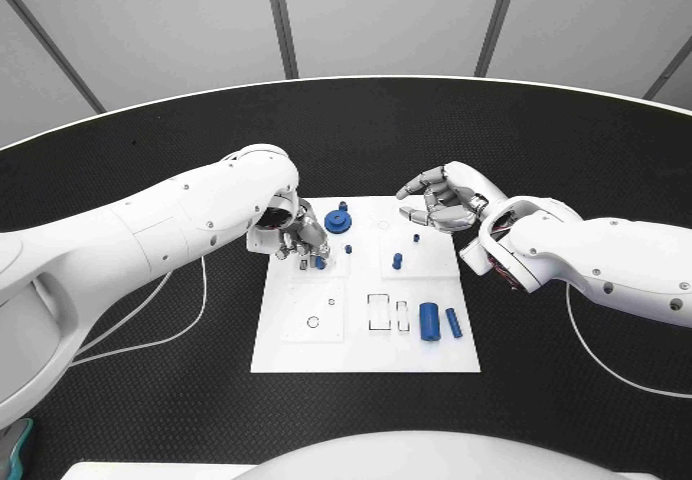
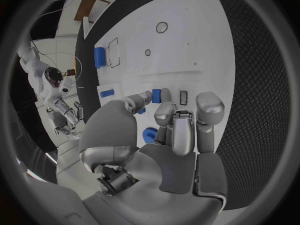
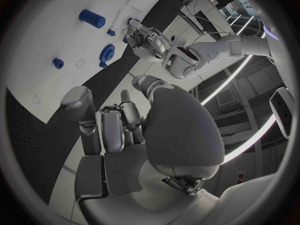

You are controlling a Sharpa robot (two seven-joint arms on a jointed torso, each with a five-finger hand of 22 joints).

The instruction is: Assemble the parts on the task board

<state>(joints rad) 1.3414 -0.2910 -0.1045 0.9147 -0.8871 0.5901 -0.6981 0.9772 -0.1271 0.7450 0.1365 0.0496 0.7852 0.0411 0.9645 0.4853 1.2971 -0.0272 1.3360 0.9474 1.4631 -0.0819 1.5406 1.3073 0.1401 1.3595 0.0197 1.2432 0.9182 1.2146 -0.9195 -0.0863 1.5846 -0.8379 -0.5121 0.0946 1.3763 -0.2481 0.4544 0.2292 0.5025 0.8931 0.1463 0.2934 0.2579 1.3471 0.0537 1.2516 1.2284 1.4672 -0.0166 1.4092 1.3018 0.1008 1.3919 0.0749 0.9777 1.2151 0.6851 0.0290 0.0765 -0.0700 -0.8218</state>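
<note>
The white task board (image 1: 361, 345) lies mid-table. My left hand (image 1: 300, 238) reaches down onto its far left part and pinches a small blue peg (image 2: 156, 96) between thumb and a fingertip, low over the board. A blue gear (image 1: 338, 220) stands just beside that hand, also seen as the gear (image 2: 150, 134). My right hand (image 1: 444, 198) hovers over the board's far right corner, fingers loosely bent, nothing in them. Small blue pegs (image 1: 397, 261) stand mid-board. Two blue cylinders (image 1: 428, 321) lie near the right edge.
The board carries rectangular slots (image 1: 378, 312) and a round hole (image 1: 313, 322) in its near half. White cables (image 1: 173, 310) run over the black table at the left. My right forearm (image 1: 606, 262) lies close to the board's right side.
</note>
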